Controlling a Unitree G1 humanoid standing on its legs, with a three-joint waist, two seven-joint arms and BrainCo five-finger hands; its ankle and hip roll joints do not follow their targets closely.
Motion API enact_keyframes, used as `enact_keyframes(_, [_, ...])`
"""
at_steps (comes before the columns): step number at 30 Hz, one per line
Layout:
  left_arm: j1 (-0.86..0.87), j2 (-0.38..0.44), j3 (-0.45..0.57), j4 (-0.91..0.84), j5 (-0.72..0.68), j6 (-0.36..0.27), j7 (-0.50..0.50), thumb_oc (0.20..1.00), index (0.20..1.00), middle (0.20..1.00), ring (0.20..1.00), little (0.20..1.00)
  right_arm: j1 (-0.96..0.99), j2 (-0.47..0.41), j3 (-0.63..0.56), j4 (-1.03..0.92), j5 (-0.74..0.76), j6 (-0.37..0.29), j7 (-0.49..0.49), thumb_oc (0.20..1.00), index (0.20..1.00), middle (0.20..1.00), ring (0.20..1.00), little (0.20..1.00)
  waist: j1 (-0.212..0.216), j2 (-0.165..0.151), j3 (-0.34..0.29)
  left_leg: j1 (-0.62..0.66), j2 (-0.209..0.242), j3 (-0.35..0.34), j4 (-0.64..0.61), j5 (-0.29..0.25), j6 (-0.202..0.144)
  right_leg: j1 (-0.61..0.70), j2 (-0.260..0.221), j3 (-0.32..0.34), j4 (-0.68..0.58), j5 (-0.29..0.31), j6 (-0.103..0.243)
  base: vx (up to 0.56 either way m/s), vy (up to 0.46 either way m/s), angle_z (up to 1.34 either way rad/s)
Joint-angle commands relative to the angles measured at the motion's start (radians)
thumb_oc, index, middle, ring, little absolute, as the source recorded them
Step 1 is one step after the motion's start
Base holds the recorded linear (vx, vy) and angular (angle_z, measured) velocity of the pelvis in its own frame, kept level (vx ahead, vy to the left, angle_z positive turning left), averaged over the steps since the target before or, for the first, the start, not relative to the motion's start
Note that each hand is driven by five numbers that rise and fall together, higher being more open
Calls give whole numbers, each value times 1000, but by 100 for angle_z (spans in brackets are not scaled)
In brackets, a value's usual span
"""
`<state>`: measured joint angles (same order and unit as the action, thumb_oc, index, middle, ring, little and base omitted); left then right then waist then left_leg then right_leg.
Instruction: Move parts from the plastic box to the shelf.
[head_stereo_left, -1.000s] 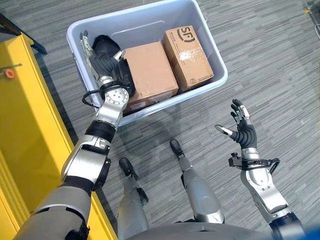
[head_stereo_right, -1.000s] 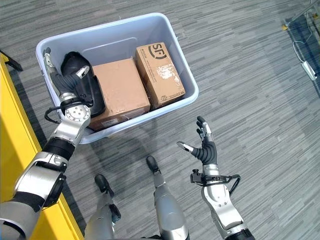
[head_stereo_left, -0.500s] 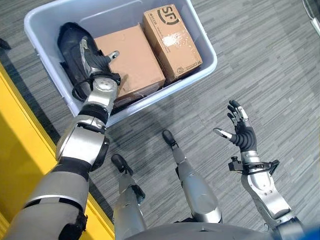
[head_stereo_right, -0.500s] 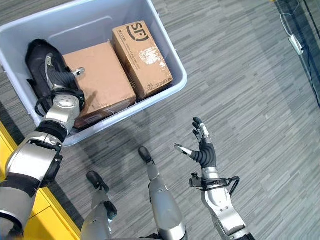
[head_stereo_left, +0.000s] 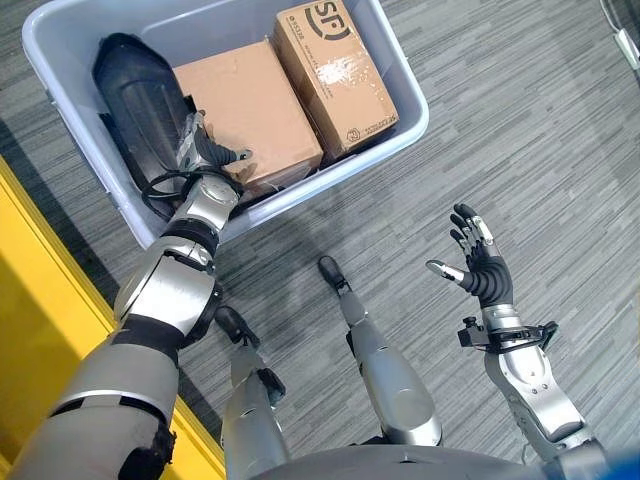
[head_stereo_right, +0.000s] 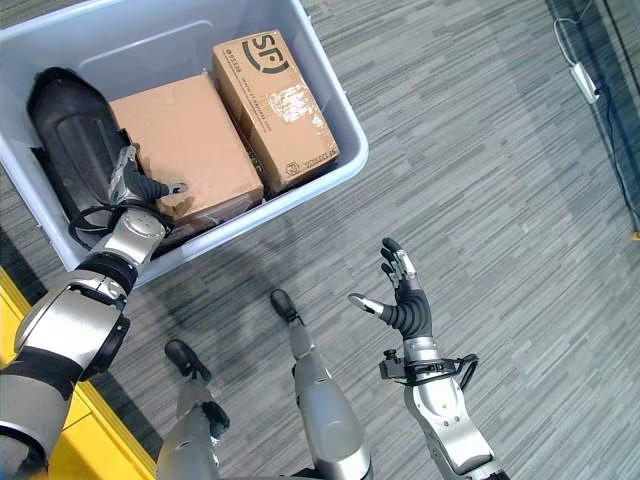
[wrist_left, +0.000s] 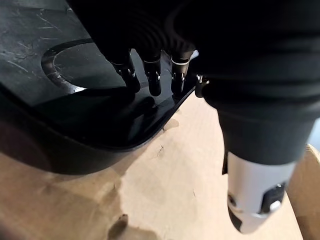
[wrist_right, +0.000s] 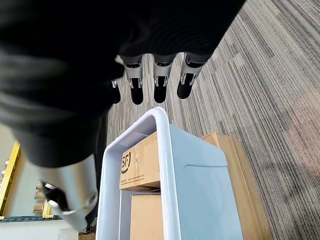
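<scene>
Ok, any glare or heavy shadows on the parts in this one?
Left eye view: tape on the printed cardboard box glints, and the plastic box throws a soft shadow on the floor. Left wrist view: the left hand shades the black part and the plain cardboard box.

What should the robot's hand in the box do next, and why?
Probably curl its fingers round the edge of the black part. The left hand is down in the plastic box, fingertips just inside the part's rim beside the brown cardboard box, thumb apart over the cardboard, nothing gripped yet. The right hand hangs open over the floor.
</scene>
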<state>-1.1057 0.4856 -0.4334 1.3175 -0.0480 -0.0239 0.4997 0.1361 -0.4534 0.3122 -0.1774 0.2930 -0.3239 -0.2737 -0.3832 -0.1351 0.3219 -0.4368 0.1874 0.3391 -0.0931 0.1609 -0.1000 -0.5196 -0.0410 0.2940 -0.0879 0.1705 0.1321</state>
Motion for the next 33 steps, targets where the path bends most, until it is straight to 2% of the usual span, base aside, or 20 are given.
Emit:
enact_keyframes(1, [-21, 54, 31, 13, 68, 22, -29, 1000, 1000, 1000, 1000, 1000, -2, -44, -108, -34, 40, -60, 8, 1000, 1000, 1000, 1000, 1000, -14, 9, 38, 4, 14, -58, 143, -118, -27, -45, -26, 3, 150, -67, 41, 0, 0, 0])
enact_keyframes(3, [-21, 46, -6, -2, 132, 26, -20, 1000, 1000, 1000, 1000, 1000, -2, -50, -106, -42, 43, -66, 18, 1000, 1000, 1000, 1000, 1000, -14, 10, 38, 2, 13, -59, 143, -117, -27, -46, -26, 3, 149, -67, 40, 0, 0, 0])
enact_keyframes(7, [-2, 35, -109, -41, 278, 18, -64, 1000, 1000, 1000, 1000, 1000, -7, -76, -126, -61, 55, -72, 38, 1000, 1000, 1000, 1000, 1000, -15, 16, 41, 2, 10, -57, 143, -118, -27, -52, -26, 5, 149, -65, 42, -10, 10, -2])
enact_keyframes(12, [-1, 40, -163, -74, 354, 8, -71, 1000, 1000, 1000, 1000, 1000, -8, -81, -143, -62, 50, -77, 36, 1000, 1000, 1000, 1000, 1000, -12, 22, 43, 3, 9, -55, 143, -119, -28, -54, -26, 6, 150, -64, 44, 0, 0, 0])
enact_keyframes(13, [8, 37, -193, -101, 383, -10, -81, 1000, 1000, 1000, 1000, 1000, -14, -84, -151, -58, 46, -79, 33, 1000, 1000, 1000, 1000, 1000, -7, 29, 45, 4, 8, -57, 146, -121, -27, -52, -29, 5, 151, -66, 44, 0, 0, 0])
enact_keyframes(23, [48, -20, -279, -313, 419, -97, -76, 1000, 1000, 1000, 1000, 1000, -9, -74, -176, -32, 21, -91, 11, 1000, 1000, 1000, 1000, 1000, 29, 74, 65, -13, -8, -88, 156, -123, -20, -35, -48, -19, 151, -77, 41, -3, -6, 2])
enact_keyframes(31, [95, -18, -253, -459, 354, -145, -58, 1000, 1000, 1000, 1000, 1000, 10, -66, -199, -37, 7, -98, -9, 1000, 1000, 1000, 1000, 1000, 45, 86, 72, -14, -15, -103, 160, -126, -17, -25, -56, -28, 150, -82, 38, -3, -7, 7])
enact_keyframes(33, [123, 15, -229, -583, 323, -175, -41, 1000, 1000, 1000, 1000, 1000, 25, -62, -213, -43, 2, -106, -12, 1000, 1000, 1000, 1000, 1000, 56, 95, 72, -15, -20, -109, 164, -128, -15, -21, -60, -33, 149, -84, 37, -4, -19, 14])
